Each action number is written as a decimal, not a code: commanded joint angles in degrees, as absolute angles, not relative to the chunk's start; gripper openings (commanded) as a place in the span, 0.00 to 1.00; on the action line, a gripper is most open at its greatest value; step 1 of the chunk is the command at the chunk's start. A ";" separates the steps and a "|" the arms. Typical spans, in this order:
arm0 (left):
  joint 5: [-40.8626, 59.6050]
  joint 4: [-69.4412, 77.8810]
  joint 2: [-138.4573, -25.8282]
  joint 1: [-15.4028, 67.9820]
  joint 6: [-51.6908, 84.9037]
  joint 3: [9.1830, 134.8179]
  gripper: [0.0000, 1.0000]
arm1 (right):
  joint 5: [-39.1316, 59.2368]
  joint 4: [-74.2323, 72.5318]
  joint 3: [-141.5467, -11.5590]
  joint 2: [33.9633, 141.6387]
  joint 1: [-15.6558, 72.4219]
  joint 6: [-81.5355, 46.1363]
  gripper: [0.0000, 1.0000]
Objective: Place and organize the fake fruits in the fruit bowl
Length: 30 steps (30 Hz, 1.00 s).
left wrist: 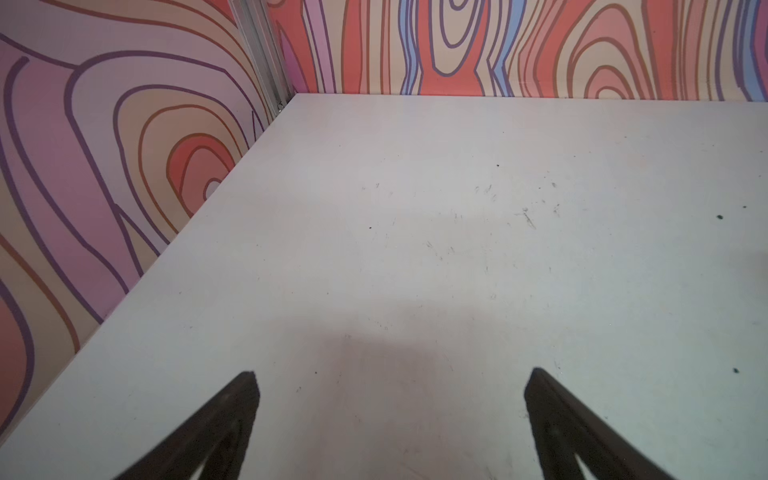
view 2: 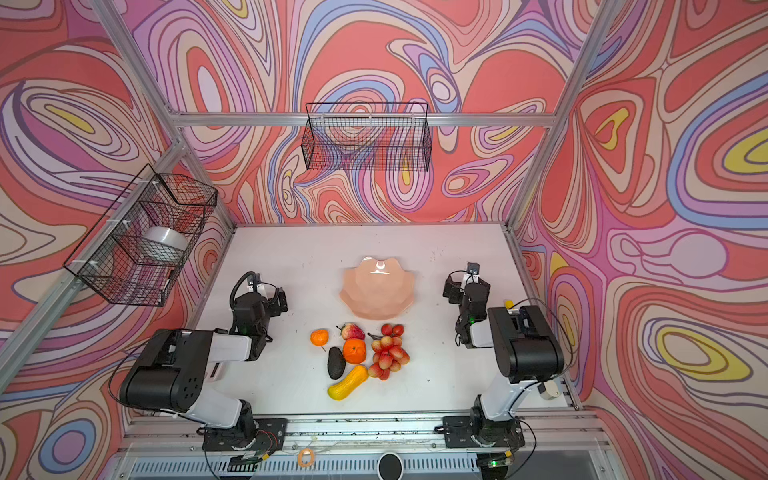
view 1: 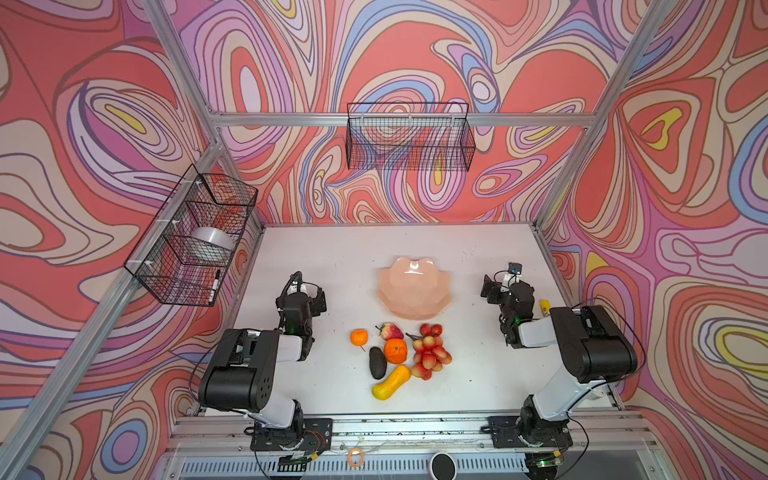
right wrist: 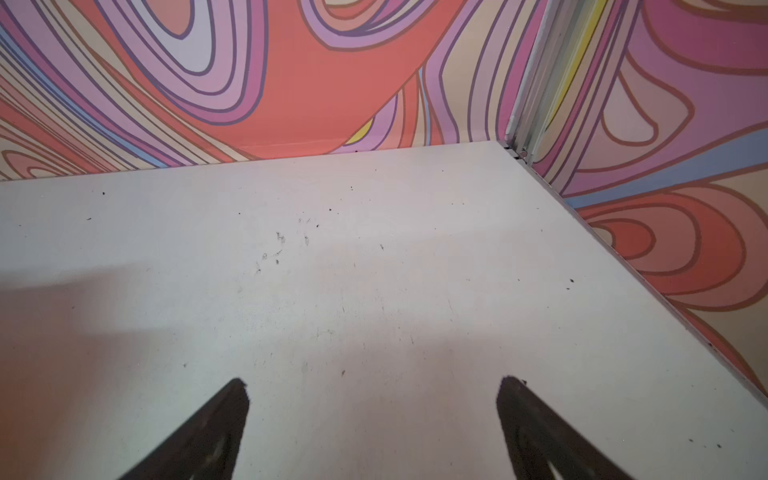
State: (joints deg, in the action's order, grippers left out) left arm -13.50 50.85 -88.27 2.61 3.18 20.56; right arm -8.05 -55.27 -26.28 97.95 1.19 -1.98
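Spread and empty: left gripper (left wrist: pixel 390 376) and right gripper (right wrist: pixel 374 380); larger orange (view 1: pixel 395 350) could be rolled away if grapes (view 1: pixel 430 353) are grasped.

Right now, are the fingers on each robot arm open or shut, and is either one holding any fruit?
Left gripper: open, holding nothing.
Right gripper: open, holding nothing.

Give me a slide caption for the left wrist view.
Open left pincer above the scuffed white table, facing a corner of swirl-patterned walls.
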 commanded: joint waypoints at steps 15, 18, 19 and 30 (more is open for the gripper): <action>-12.39 52.38 -88.44 2.11 2.31 20.91 1.00 | -7.69 -54.93 -26.89 98.19 0.97 -1.84 0.98; -12.37 52.38 -88.47 2.10 2.33 20.92 1.00 | -7.74 -55.04 -26.85 98.17 0.99 -1.85 0.98; -12.31 52.38 -88.41 2.09 2.31 20.92 1.00 | -7.77 -55.10 -26.79 98.17 1.05 -1.77 0.98; -9.12 42.11 -83.88 2.31 0.91 24.68 0.96 | -11.52 -51.25 -27.90 96.04 1.03 -2.68 0.98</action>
